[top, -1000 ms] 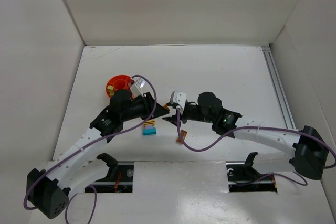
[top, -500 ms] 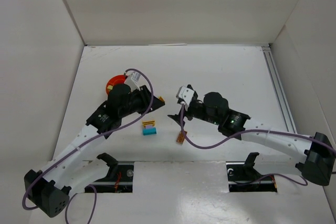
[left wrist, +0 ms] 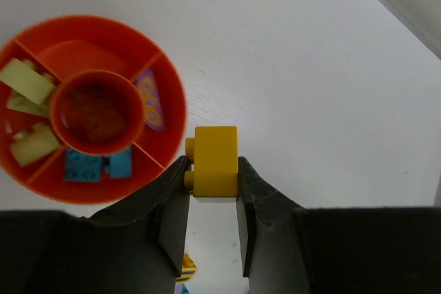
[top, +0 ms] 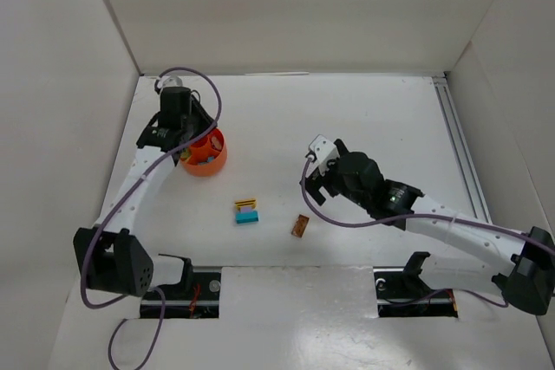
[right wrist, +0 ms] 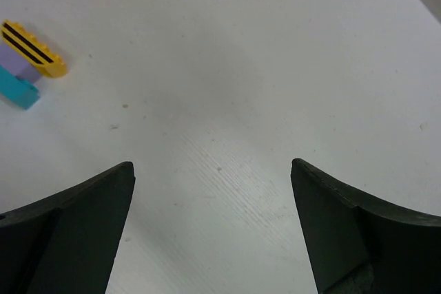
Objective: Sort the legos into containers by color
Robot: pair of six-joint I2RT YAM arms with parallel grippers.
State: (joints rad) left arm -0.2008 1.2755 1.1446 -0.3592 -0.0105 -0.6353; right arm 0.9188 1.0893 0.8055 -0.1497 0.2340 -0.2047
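L gripper [left wrist: 213,177] clamps yellow brick [left wrist: 215,156] by part-filled bowl [left wrist: 83,53]; R gripper [right wrist: 210,191] spread, empty; brick cluster [top: 246,211], brown brick [top: 300,226] unsorted.

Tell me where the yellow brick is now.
In the left wrist view, the yellow brick is clamped in the left gripper, just outside the right-hand rim of the orange bowl.

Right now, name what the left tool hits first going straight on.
Probably bare table just beside the orange bowl rim; the yellow brick the left tool grips would touch first. Depth unclear.
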